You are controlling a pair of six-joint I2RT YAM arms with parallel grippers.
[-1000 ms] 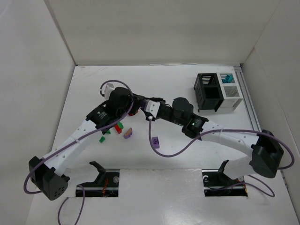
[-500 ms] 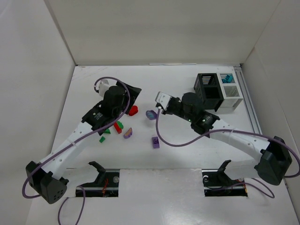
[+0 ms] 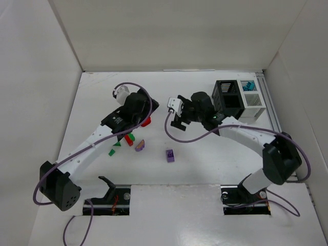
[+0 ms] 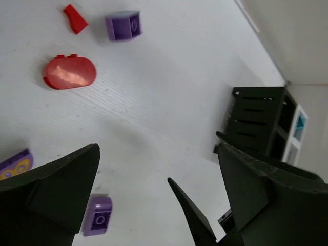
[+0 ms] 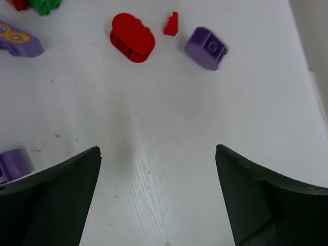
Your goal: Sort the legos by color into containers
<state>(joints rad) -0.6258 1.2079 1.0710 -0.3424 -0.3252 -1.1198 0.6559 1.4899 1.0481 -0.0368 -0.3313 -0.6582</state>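
Both end effectors are empty. The left gripper [image 4: 159,154] has its fingers spread wide with only bare table [image 3: 215,159] between them, and the right gripper [image 5: 157,154] is likewise splayed over white tabletop, clamped on nothing. The two hover close to each other near the middle of the table. A red oval brick [image 5: 132,37], a small red piece [image 5: 171,24] and a rounded purple brick [image 5: 206,47] lie just beyond the right gripper's fingertips. The containers [image 3: 223,97] stand at the far right of the table, well apart from the loose pieces. From above, only the far white bin shows anything inside, a few teal bricks [image 3: 248,86]. The black bins look dark, so I cannot tell whether they hold anything. Near the left arm lie a green brick [image 3: 130,137], a purple piece with yellow markings [image 3: 139,146] and a smaller green bit [image 3: 111,151]. Nearer the front is a lone purple brick [image 3: 169,155]. By my judgement the sort is at an early-to-middle stage. Teal seems done, since no teal shows loose, while red, green and purple pieces have yet to be picked up and carried across to their bins.
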